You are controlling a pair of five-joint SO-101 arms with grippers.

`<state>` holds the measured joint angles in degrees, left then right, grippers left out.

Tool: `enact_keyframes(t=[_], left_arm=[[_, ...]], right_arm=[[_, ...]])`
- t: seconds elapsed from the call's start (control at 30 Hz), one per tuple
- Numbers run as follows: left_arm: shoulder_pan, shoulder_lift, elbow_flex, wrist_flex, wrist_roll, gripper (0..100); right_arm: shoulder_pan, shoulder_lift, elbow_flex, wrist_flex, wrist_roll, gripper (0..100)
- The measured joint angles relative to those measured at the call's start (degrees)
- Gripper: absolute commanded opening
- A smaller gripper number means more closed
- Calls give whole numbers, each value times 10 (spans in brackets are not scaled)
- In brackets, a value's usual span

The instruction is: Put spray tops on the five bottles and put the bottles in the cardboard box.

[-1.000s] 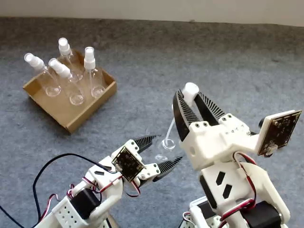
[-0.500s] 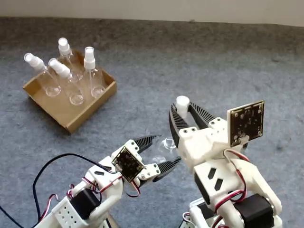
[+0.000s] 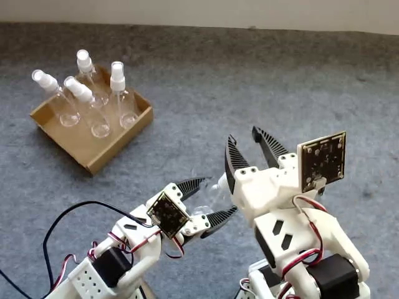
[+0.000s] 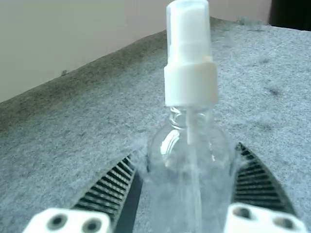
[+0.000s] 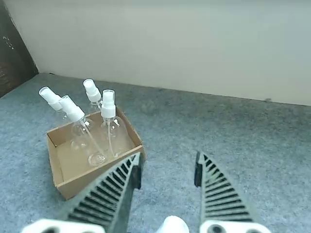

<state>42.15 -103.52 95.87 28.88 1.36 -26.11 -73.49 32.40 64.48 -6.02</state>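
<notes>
Opened within the last half-second, high view: right gripper (image 3: 244, 135), spread wide and empty, hard by left gripper (image 3: 218, 194). Left wrist: spray top (image 4: 189, 73) seated on fifth bottle (image 4: 187, 170), upright, clamped in the left gripper's grasp. Right wrist: four capped bottles (image 5: 109, 131) in cardboard box (image 5: 57, 170). Left to do, apparently: boxing the fifth.

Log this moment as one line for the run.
left gripper: shut on bottle, spray top on | right gripper: open | cardboard box: four capped bottles
</notes>
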Motion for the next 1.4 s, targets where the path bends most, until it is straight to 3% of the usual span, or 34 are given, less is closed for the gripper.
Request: enact_keyframes(t=[0.2,0.37,0.57,0.8,1.1,1.4], left_arm=[[0,0,0,0,0,207],[0,0,0,0,0,207],[-23,0,0,0,0,207],[-83,0,0,0,0,207],[-140,0,0,0,0,207],[-148,0,0,0,0,171]], right_arm=[[11,0,0,0,0,133],[108,0,0,0,0,29],[192,-1,40,-3,3,24],[233,5,207,-149,3,24],[231,7,480,-372,3,24],[231,7,535,-432,3,24]])
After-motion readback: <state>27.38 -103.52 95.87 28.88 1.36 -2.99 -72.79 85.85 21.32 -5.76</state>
